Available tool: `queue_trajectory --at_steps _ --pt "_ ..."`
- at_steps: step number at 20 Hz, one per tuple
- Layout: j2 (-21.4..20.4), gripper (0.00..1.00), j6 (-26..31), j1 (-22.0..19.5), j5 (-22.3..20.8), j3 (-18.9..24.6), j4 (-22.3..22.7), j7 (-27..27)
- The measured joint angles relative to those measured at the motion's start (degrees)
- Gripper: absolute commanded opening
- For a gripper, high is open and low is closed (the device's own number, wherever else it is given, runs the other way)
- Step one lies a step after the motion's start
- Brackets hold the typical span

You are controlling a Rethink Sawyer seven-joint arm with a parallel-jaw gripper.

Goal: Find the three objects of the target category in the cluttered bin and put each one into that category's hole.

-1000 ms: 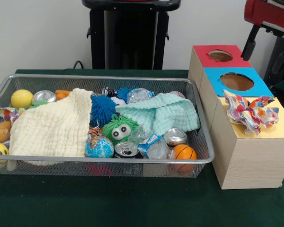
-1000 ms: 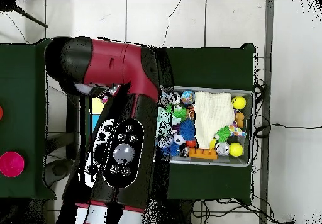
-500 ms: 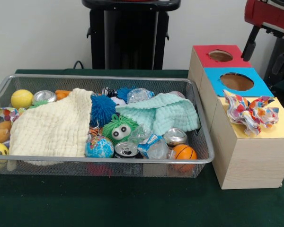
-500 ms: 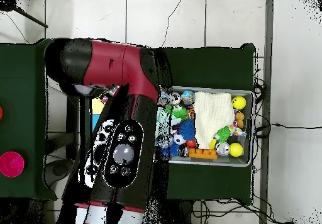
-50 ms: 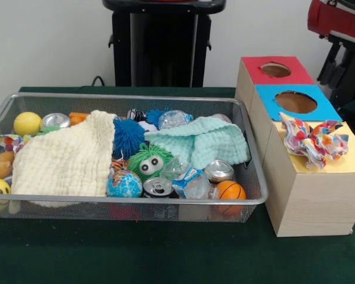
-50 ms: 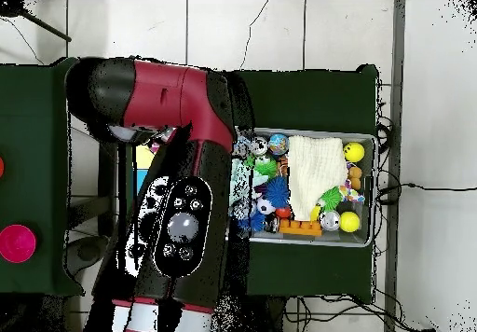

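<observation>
On green table | wire bin, white wall | tool state unclear

Red and black Sawyer arm

Its glossy red shell met black joints; a black panel carried a grey round knob ringed by small buttons, at 6 o'clock.

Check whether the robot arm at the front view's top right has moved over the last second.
No. The arm has hardly moved; its dark lower parts have closed together.
</observation>
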Motion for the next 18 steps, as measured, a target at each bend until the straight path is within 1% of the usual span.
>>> queue_trajectory --at_steps 8,12,18 --pt "0.00 0.00 -0.04 -0.16 -0.17 0.75 0.02 0.00" --pt "0.15 0.00 -1.15 -0.85 -0.29 1.84 0.02 0.00" --pt "1.78 0.00 -6.95 -2.05 -1.30 2.74 0.01 0.00"
